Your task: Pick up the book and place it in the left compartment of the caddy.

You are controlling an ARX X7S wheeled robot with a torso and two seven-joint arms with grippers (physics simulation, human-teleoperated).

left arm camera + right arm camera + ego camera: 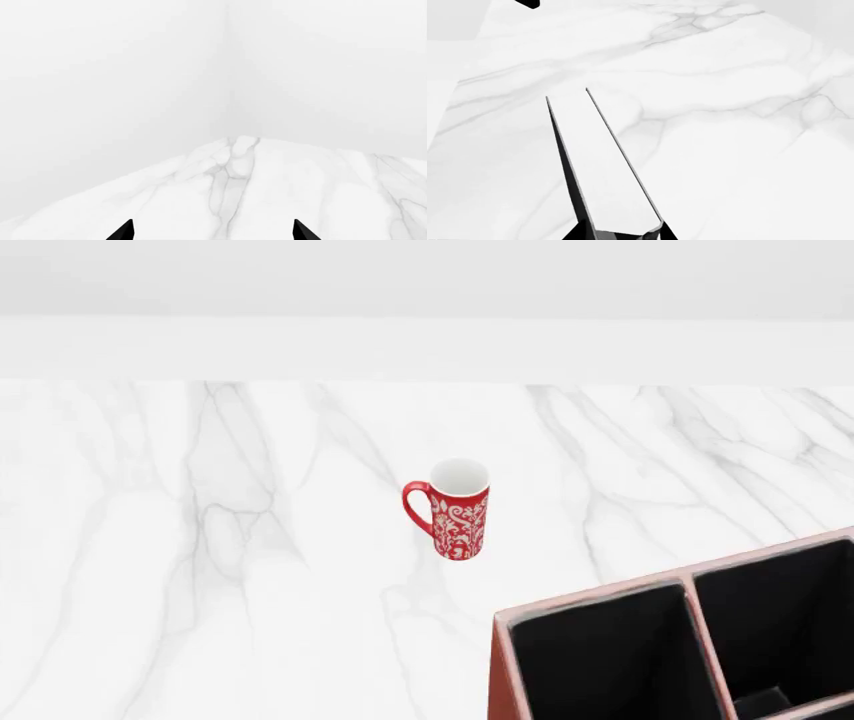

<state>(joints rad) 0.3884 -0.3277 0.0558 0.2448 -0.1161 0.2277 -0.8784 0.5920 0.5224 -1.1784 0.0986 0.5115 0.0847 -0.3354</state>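
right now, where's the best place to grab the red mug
Take the red mug around its body just under the rim, coming down from above. It stands upright with its mouth open to the top and clear of the caddy. Its handle sticks out toward the robot's left, so close across the handle-free sides.

- No readable text, labels, brands or numbers anywhere.
- The red mug [450,510] carries only a white ornamental pattern — no letters or signs.

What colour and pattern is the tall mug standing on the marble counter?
Red with a white floral pattern and a white inside: the tall ceramic mug shows best in the head view.
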